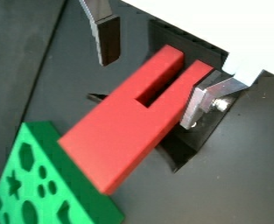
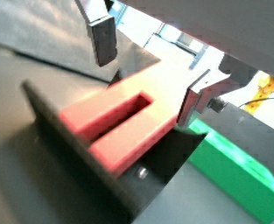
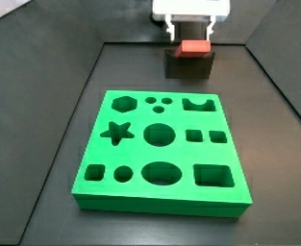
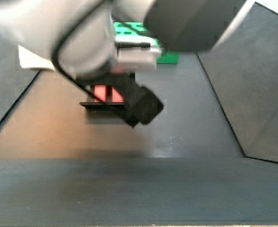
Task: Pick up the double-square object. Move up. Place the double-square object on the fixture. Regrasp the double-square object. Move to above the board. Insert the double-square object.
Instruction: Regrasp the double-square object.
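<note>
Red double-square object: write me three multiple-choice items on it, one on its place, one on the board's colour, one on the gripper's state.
1. Where is the double-square object?
A. on the fixture
B. in a board hole
C. on the bare floor
2. What colour is the board?
A. blue
B. green
C. yellow
3. How are the gripper fingers?
A. shut on the piece
B. out of sight
C. spread apart beside the piece

Answers: 1 A, both wrist views show it lying on the dark fixture. 2 B, bright green in a side view. 3 C, a gap shows at the left silver finger.
</note>
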Motion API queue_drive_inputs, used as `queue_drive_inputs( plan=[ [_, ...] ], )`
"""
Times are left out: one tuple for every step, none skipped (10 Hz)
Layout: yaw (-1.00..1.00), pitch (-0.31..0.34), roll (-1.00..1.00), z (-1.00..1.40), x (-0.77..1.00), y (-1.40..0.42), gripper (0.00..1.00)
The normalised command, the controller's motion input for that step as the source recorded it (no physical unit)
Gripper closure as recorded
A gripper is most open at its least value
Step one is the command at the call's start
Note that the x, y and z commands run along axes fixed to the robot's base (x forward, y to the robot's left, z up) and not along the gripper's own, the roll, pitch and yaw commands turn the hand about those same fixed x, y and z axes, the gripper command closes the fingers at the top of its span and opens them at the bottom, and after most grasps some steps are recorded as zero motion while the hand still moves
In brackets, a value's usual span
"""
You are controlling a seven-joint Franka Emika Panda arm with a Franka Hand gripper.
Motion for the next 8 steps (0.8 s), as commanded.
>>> queue_drive_inputs(
  plan=[
    [0.00,0.048,0.05,0.70,-0.03,0.00,0.00],
    [-0.01,0.054,0.04,0.52,-0.03,0.00,0.00],
    [-0.01,0.058,0.04,0.28,-0.02,0.01,0.00],
    [0.03,0.055,1.00,0.99,0.01,-1.00,0.00],
    [0.03,0.054,1.00,0.91,0.01,-1.00,0.00],
    [0.03,0.046,1.00,0.90,-0.01,-1.00,0.00],
    [0.03,0.038,1.00,0.87,-0.04,-1.00,0.00],
    [0.03,0.033,1.00,0.82,-0.05,-1.00,0.00]
  ],
)
